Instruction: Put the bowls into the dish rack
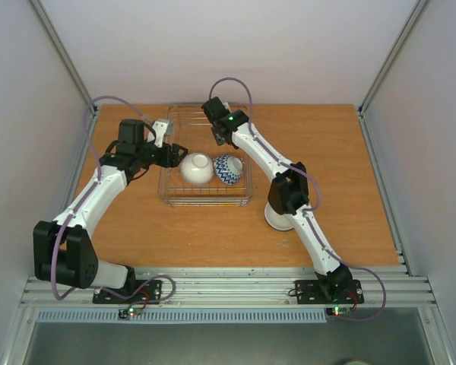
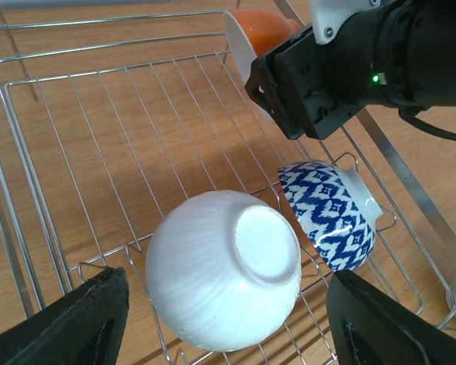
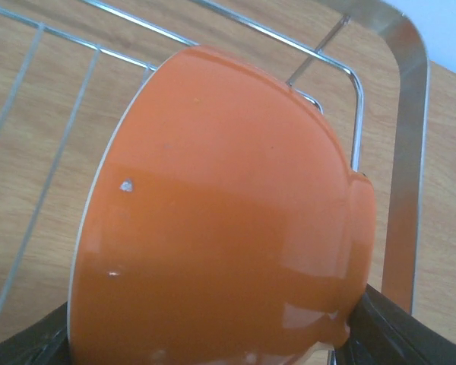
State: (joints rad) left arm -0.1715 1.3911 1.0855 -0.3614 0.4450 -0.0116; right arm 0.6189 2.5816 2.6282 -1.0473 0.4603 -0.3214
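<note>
At the near end of the rectangular silver wire dish rack (image 1: 184, 122) on the wooden counter (image 1: 334, 152), a plain white ribbed bowl (image 2: 224, 274) and a blue-white zigzag bowl (image 2: 327, 217) lie tipped, side by side. Over the rack's far right part the right jaws grasp a glossy orange bowl (image 3: 228, 213), held tilted; the left jaws stand released beside the white bowl, not touching it.

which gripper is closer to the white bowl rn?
Left. Left gripper sits beside the white bowl, fingers open toward it; right gripper is farther back over the rack, holding the orange bowl.
</note>
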